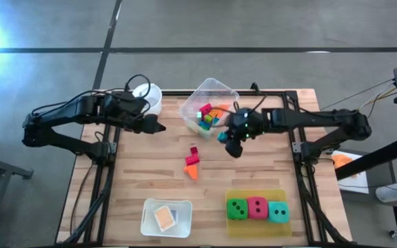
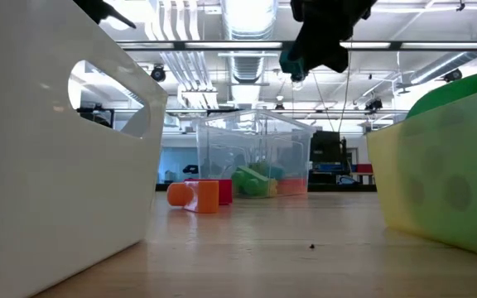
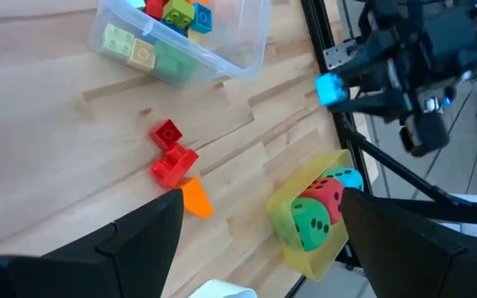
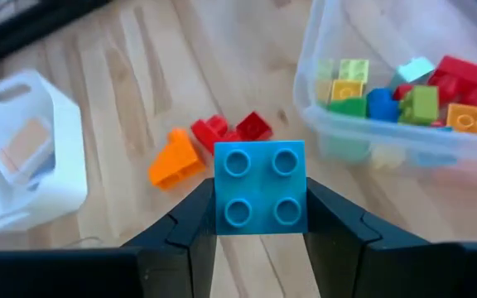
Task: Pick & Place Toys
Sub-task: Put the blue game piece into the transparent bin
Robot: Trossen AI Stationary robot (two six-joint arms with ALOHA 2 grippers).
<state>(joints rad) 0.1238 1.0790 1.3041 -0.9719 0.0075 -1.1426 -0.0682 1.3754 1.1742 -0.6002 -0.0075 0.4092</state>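
Toys lie spread over the pale wooden plank bench (image 1: 129, 172), which stands on a grey concrete floor (image 1: 253, 27) crossed by dark seams; the low view shows a ceiling of ducts and strip lights behind it. A yellow-green tray (image 1: 234, 224) near the front edge holds three dotted dice in a row, green (image 1: 237, 209), red (image 1: 257, 207) and teal (image 1: 278, 211). A clear plastic tub (image 1: 218, 88) at the back holds mixed coloured blocks (image 4: 387, 95). A white handled bin (image 1: 150, 222) holds a flat tan tile (image 1: 164, 218). A white cup (image 1: 154, 93) sits at the back left. Mid-bench, red blocks (image 1: 194, 156) touch an orange block (image 1: 192, 169). The right pincer (image 4: 261, 217), raised just beside the tub, grips a blue four-stud block (image 4: 260, 186). The left pincer (image 1: 158, 127) hangs released near the cup.
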